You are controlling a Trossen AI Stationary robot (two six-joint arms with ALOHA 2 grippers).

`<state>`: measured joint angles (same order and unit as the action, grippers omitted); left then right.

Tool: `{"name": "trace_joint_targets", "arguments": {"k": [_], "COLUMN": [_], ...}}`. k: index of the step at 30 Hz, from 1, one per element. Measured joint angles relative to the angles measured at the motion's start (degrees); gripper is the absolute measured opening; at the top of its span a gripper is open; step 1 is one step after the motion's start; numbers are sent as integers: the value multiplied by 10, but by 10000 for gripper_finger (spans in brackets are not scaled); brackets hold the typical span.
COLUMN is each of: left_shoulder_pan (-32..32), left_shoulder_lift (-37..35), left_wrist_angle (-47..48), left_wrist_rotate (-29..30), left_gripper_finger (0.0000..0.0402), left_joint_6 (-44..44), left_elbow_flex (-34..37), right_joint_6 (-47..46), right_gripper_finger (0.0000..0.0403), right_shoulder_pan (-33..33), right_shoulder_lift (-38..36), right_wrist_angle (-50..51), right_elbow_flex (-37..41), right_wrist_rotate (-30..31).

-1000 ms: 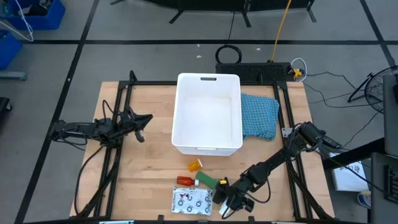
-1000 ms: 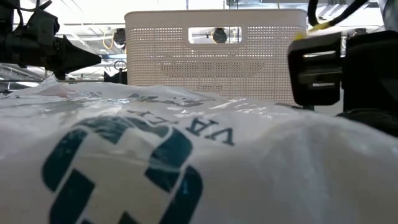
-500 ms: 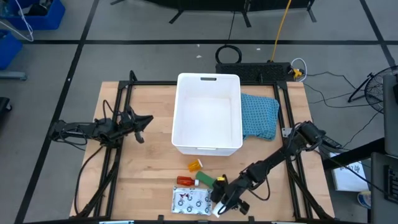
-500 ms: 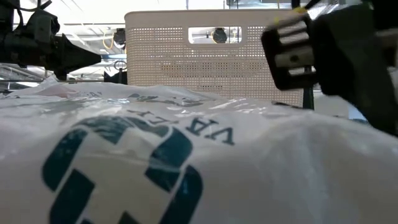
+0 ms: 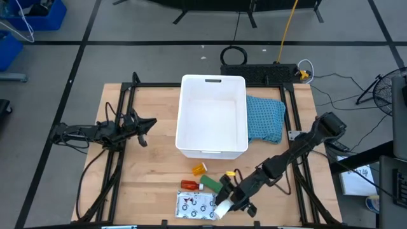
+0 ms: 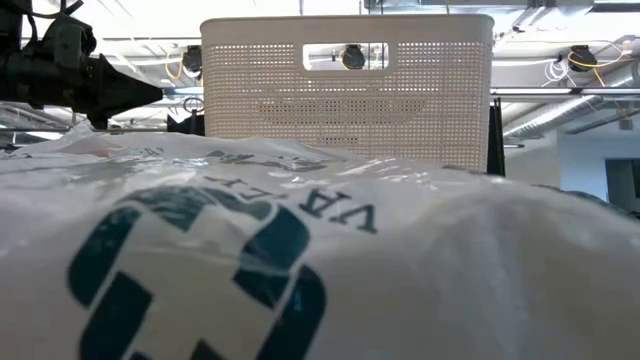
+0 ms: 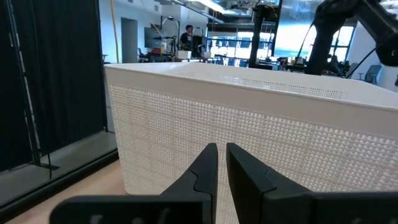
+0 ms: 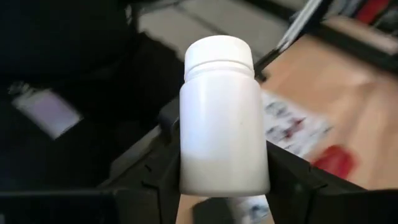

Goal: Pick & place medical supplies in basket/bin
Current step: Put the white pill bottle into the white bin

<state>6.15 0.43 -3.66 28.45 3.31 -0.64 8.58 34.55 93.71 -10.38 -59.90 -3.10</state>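
The white basket/bin (image 5: 213, 114) stands mid-table. Near the front edge lie an orange vial (image 5: 200, 168), a red tube (image 5: 188, 185), a green bar (image 5: 211, 184) and a flat printed packet (image 5: 194, 205), which fills the foreground of the low view (image 6: 220, 250). My right gripper (image 5: 224, 205) hovers at the packet's right end, shut on a white capped bottle (image 8: 222, 118). My left gripper (image 5: 147, 124) waits left of the bin, level and shut (image 7: 222, 171), with nothing between its fingers. My right gripper pinches the bottle's body near its bottom end (image 8: 186, 171) between its two fingers (image 8: 287, 177), one on each side. It reaches slanting down from the table's right side. The bottle lies along the fingers, cap end (image 8: 219, 53) away from the wrist, lifted clear of the table.
A blue-green mesh cloth (image 5: 264, 119) lies against the bin's right side. Black frame rails (image 5: 121, 159) run along both table sides. A black power strip and cables (image 5: 261, 70) sit beyond the far edge. Bare wood (image 5: 152, 172) shows between my left arm and the supplies.
My right gripper has risen from the table near the front edge with the white bottle, drifting a little toward the table's left and tipping nearer to level. It has climbed out of the low view. The bottle is now lifted clear.
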Motion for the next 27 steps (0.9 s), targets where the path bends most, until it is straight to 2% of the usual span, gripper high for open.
{"name": "trace_joint_targets", "arguments": {"k": [7, 12, 15, 18, 23, 27], "left_shoulder_pan": [0, 0, 0, 0, 0, 0], "left_shoulder_lift": [0, 0, 0, 0, 0, 0], "left_wrist_angle": [0, 0, 0, 0, 0, 0], "left_wrist_rotate": [0, 0, 0, 1, 1, 1], "left_gripper_finger": [35, 35, 35, 35, 35, 35], "left_joint_6": [2, 0, 0, -6, -16, -17], "left_elbow_flex": [0, 0, 0, 0, 0, 0], "right_joint_6": [-3, -4, 9, 24, 58, 118], "right_gripper_finger": [170, 170, 170, 170, 173, 173], "right_shoulder_pan": [-23, -104, -174, -272, -431, -505], "right_shoulder_lift": [-96, -165, -182, -182, -123, -61], "right_wrist_angle": [9, 84, 155, 241, 347, 446], "right_elbow_flex": [-16, -87, -151, -236, -355, -410], "right_wrist_rotate": [146, 151, 145, 89, -41, -73]}}
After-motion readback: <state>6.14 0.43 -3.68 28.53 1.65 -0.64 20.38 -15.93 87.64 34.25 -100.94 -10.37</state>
